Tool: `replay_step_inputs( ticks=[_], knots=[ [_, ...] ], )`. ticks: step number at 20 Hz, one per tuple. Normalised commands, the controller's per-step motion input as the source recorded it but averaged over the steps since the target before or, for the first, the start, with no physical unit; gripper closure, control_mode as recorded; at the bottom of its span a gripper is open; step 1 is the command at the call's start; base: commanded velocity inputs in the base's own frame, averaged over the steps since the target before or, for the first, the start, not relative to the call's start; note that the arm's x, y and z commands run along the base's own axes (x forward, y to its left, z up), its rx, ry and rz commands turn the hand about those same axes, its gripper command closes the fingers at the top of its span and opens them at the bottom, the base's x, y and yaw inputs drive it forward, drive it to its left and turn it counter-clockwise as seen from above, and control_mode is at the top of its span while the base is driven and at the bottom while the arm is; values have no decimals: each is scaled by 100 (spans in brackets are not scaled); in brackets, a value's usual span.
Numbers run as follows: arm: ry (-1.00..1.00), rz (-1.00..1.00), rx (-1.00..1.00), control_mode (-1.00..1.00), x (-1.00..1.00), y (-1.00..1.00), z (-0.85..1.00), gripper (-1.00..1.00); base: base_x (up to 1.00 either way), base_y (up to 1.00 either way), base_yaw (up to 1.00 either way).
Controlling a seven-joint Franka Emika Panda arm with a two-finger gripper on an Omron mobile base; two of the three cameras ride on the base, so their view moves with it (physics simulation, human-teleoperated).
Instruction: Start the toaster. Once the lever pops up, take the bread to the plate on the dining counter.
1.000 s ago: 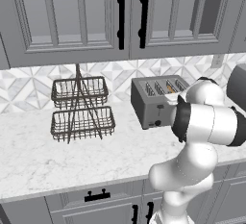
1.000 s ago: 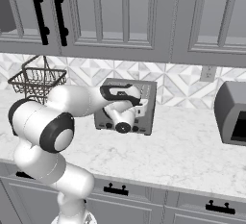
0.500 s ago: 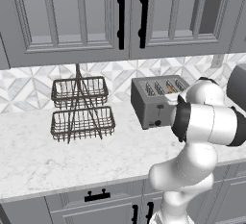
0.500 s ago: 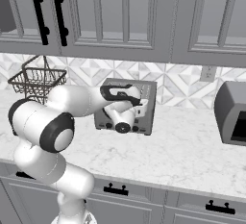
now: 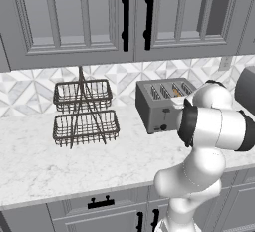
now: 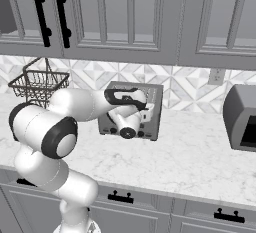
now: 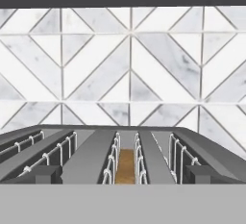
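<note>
The end effector (image 7: 123, 174) hangs just in front of the toaster (image 5: 162, 104), level with its top, its two dark fingertips (image 7: 44, 174) standing wide apart with nothing between them. In the hand view they frame the middle slot, where the bread (image 7: 125, 166) sits down between white wire guides, showing only a narrow orange-brown strip of crust. In the right base view the wrist covers part of the toaster's front face.

My reading is that the first step is in hand: the toaster is not yet started, and the bread waits low in its slot. The next move probably calls for bringing a fingertip onto the lever on the front and pressing it straight down; I cannot make out the lever itself, so its exact spot is uncertain.

The toaster is a boxy grey metal body with four long slots on top and small dark knobs low on the front. It stands toward the back edge of the desk (image 5: 45, 164), close to the tiled wall (image 7: 129, 69). The desk top is white marble with grey veins, smooth and flat. The wall tiles are pale marble cut into triangles.
</note>
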Motion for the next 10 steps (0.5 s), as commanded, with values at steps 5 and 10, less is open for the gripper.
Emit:
replay_step_inputs(
  ticks=[5, 10],
  knots=[
    [0, 0, 0, -100, 0, 0, -12, -100, 0, 0, 0],
    [0, 0, 0, -100, 0, 0, -15, -100, 0, 0, 0]
  ],
)
